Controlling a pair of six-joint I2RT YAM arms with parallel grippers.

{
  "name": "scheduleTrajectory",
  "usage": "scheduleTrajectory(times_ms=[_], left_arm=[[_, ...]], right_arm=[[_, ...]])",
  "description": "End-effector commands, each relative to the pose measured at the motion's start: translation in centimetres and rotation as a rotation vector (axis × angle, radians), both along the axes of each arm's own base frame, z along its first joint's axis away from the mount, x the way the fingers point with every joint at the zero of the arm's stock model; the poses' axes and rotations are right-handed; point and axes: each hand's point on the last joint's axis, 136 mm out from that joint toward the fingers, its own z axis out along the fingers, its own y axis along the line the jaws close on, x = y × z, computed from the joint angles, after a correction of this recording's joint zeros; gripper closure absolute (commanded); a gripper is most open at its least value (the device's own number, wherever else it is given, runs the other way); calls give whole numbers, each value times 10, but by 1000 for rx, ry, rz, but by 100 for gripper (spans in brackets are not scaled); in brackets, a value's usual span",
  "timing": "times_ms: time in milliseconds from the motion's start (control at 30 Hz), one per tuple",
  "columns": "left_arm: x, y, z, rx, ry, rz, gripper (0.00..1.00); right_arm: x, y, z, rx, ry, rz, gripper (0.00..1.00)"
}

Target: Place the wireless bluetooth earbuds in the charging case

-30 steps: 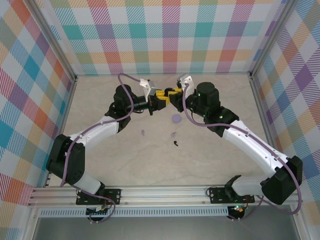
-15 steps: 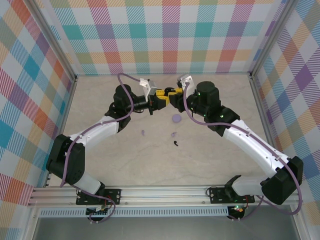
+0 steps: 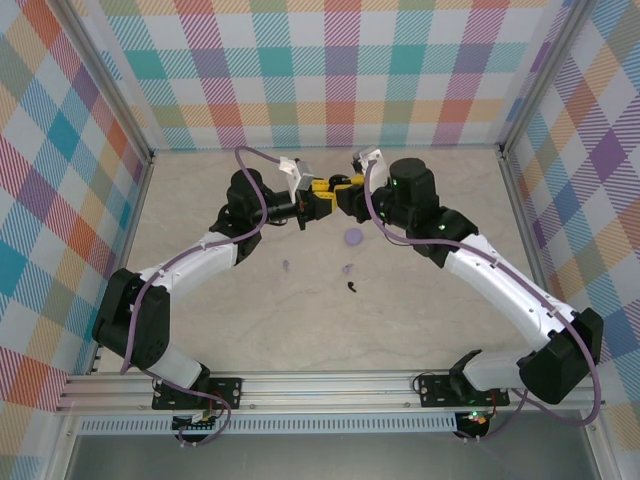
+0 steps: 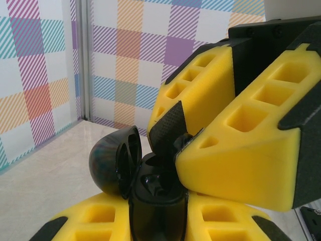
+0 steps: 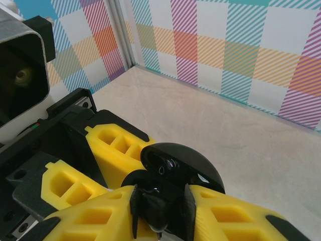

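Left claw (image 4: pixel 158 217) clamps the glossy black charging case (image 4: pixel 150 188), lid open. Right claw (image 4: pixel 175 144) stands narrow at its well; a black earbud is between its fingers. On the beige surface (image 3: pixel 250 320) a black comma-shaped earbud (image 3: pixel 353 288), a pale lilac earbud (image 3: pixel 285 266) and a second lilac earbud (image 3: pixel 347 269) lie unloaded. Most of the task appears to remain.

Bright, even light, faint soft shadows, small glints on the glossy charging case (image 5: pixel 180 165), nearest foreground slightly blurred

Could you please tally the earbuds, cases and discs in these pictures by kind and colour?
Lilac earbuds: 2
Black earbuds: 2
Lilac disc: 1
Black charging case: 1
Total: 6
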Motion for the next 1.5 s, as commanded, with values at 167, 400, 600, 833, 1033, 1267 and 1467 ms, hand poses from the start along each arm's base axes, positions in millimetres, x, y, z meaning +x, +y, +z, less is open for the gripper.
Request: scheduleTrajectory(times_ms=[167, 400, 600, 833, 1033, 1267, 1467], left_arm=[[-9, -4, 18, -18, -47, -40, 84], [-7, -5, 12, -7, -34, -40, 84], [-6, -6, 7, -1, -22, -43, 84], [-5, -7, 5, 2, -17, -44, 84], [-5, -7, 2, 5, -9, -48, 84], [1, -6, -2, 18, 6, -14, 85], [3, -6, 1, 14, 13, -7, 85]], right_arm=[[3, 3, 13, 26, 24, 5, 62], [3, 1, 18, 31, 38, -4, 57], [3, -2, 24, 40, 47, -19, 49], [7, -6, 26, 41, 64, -41, 46], [9, -12, 29, 49, 81, -69, 45], [7, -23, 30, 37, 135, -71, 45], [0, -18, 17, -6, 208, -17, 45]])
